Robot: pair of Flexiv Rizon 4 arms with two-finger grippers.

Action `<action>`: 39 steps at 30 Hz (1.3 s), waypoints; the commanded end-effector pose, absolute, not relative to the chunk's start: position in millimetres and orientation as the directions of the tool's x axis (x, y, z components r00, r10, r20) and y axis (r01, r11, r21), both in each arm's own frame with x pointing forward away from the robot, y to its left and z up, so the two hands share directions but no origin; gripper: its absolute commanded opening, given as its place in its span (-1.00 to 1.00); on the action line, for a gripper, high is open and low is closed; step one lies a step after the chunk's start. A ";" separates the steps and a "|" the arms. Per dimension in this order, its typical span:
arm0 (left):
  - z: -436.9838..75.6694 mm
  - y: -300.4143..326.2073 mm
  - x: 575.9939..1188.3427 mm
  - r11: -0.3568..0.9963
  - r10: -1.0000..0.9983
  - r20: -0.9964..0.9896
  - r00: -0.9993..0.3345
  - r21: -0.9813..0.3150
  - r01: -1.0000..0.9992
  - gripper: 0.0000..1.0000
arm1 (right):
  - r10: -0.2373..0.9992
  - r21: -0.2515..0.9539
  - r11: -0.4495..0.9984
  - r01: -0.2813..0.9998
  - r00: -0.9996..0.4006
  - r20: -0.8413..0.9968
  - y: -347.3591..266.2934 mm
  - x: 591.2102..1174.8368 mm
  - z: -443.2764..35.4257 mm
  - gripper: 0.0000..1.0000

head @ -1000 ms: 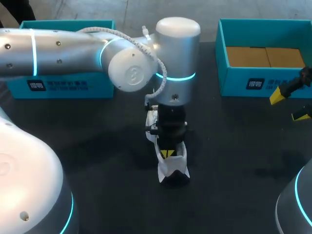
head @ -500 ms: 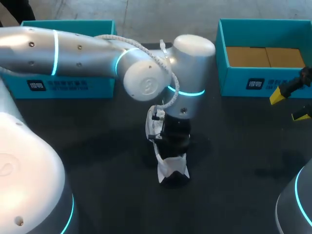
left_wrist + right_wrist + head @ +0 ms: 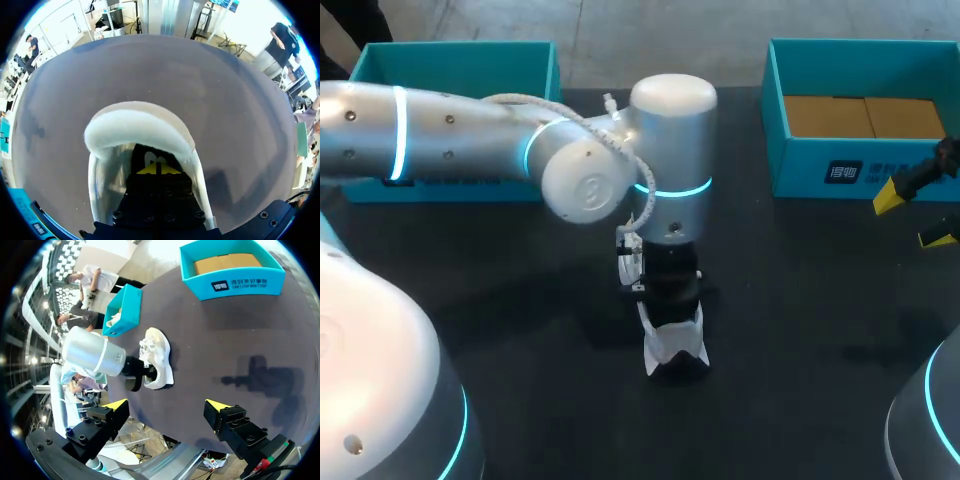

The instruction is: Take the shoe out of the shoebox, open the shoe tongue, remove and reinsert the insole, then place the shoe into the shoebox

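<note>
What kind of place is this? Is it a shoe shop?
Probably a robot lab, not a shop: a silver robot arm pokes into a white shoe on a black table, with two blue shoeboxes nearby.

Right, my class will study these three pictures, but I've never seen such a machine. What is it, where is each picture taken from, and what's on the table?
It is a robot with two silver arms, each ending in a two-finger gripper with yellow tips. One picture looks down on the black table from above and behind; the two round ones come from cameras on the wrists. On the table stand two teal boxes, the left box and the right box, with a white shoe in the middle. The left arm extends over it; the left gripper is inside the shoe, tips together. Whether it pinches anything is hidden. The right gripper hangs open, empty.
</note>
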State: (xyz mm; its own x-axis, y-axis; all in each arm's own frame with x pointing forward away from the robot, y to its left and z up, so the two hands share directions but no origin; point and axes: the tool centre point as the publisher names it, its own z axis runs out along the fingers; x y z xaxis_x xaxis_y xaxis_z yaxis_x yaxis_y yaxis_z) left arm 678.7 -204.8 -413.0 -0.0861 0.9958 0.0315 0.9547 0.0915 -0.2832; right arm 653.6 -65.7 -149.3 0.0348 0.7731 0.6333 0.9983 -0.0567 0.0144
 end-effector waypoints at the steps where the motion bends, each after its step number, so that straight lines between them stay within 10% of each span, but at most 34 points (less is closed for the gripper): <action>1: -419.8 -195.5 675.9 0.081 0.995 -0.041 -0.095 -0.267 0.960 -1.00 | 0.775 0.013 -0.058 0.998 0.037 0.631 -65.2 653.6 -150.0 1.00; 34: -358.3 -207.8 685.0 0.024 0.995 -0.089 -0.046 -0.239 0.971 -1.00 | 0.775 0.013 -0.058 0.998 0.037 0.631 -65.2 653.6 -150.0 1.00; 39: -360.0 -209.5 689.6 0.036 0.994 -0.090 -0.058 -0.231 0.972 0.00 | 0.775 0.013 -0.058 0.998 0.037 0.631 -65.2 653.6 -150.0 1.00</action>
